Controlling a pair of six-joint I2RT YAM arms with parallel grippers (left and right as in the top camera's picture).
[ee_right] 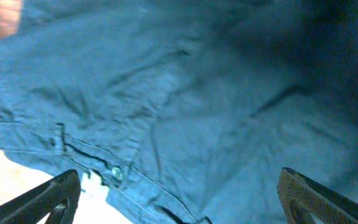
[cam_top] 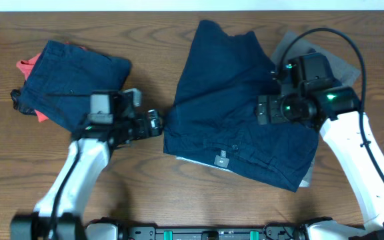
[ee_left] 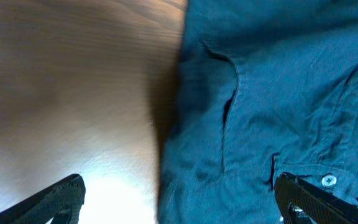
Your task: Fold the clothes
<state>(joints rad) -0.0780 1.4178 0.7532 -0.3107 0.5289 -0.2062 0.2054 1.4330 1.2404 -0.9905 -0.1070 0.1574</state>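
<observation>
Navy blue shorts point(cam_top: 235, 113) lie spread out in the middle of the table, waistband and button toward the front, on top of a light grey garment point(cam_top: 335, 61). A folded navy garment point(cam_top: 72, 83) lies at the left over a coral-red one point(cam_top: 25, 67). My left gripper point(cam_top: 157, 124) is open at the shorts' left edge; the left wrist view shows the shorts' edge and bare table between its jaws point(ee_left: 179, 199). My right gripper point(cam_top: 262, 110) is open above the shorts; its wrist view shows the waistband point(ee_right: 166, 124) between its jaws point(ee_right: 179, 199).
The wooden table point(cam_top: 145, 47) shows around the garments. A white label point(cam_top: 222, 160) hangs at the shorts' waistband. The table's front edge runs along the bottom of the overhead view.
</observation>
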